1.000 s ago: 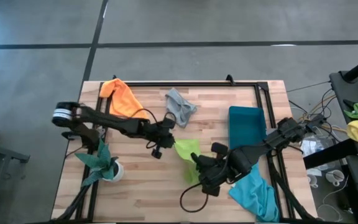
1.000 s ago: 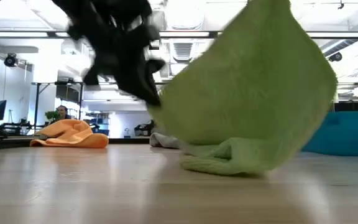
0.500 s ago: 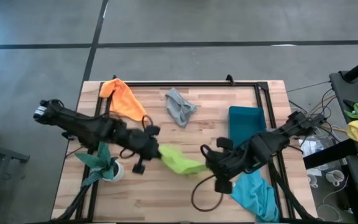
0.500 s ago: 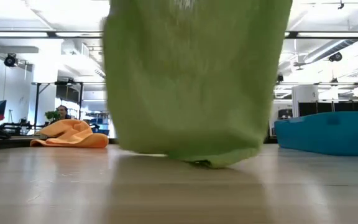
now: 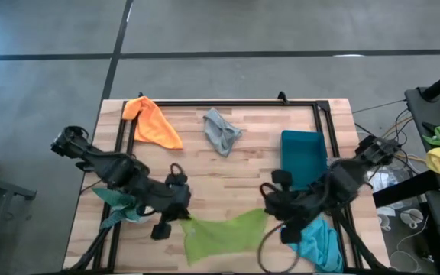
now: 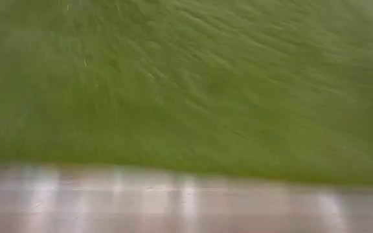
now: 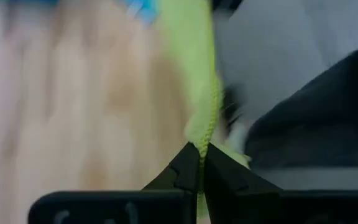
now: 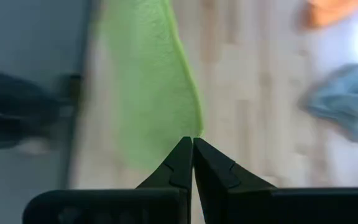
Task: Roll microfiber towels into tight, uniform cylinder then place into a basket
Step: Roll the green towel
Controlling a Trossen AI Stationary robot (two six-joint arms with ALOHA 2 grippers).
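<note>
The lime green towel [image 5: 224, 235] hangs spread wide between my two grippers, near the table's front edge. It fills the low view [image 6: 186, 84]. My left gripper [image 5: 183, 221] is shut on its left upper corner. My right gripper [image 5: 268, 214] is shut on its right upper corner. The orange towel [image 5: 153, 122] and the grey towel [image 5: 221, 131] lie crumpled at the far side. The turquoise towel [image 5: 318, 241] lies at the near right, partly under my right arm. The teal basket [image 5: 302, 156] stands on the table's right side. My left gripper pinches the green towel's hemmed edge [image 7: 204, 127] at a corner between its two fingertips, slanting down from the table's left. The cloth runs away from the fingers and hangs below them. My right gripper pinches the opposite corner [image 8: 191, 124] between its fingertips, slanting down from the right. The towel stretches between the two holds, and its lower edge [image 6: 193, 169] hangs just above the wood.
A leafy plant in a white pot [image 5: 121, 200] stands by the left arm. A black frame rail [image 5: 228, 103] runs along the table's far and side edges. Bare wood [image 5: 228, 172] shows in the middle of the table.
Both grippers have risen, and the left one has come toward the table's near edge, rolling as it went. They have drawn apart. The green towel, bunched with its lower part on the table before, is lifted and spread out wide between them.
</note>
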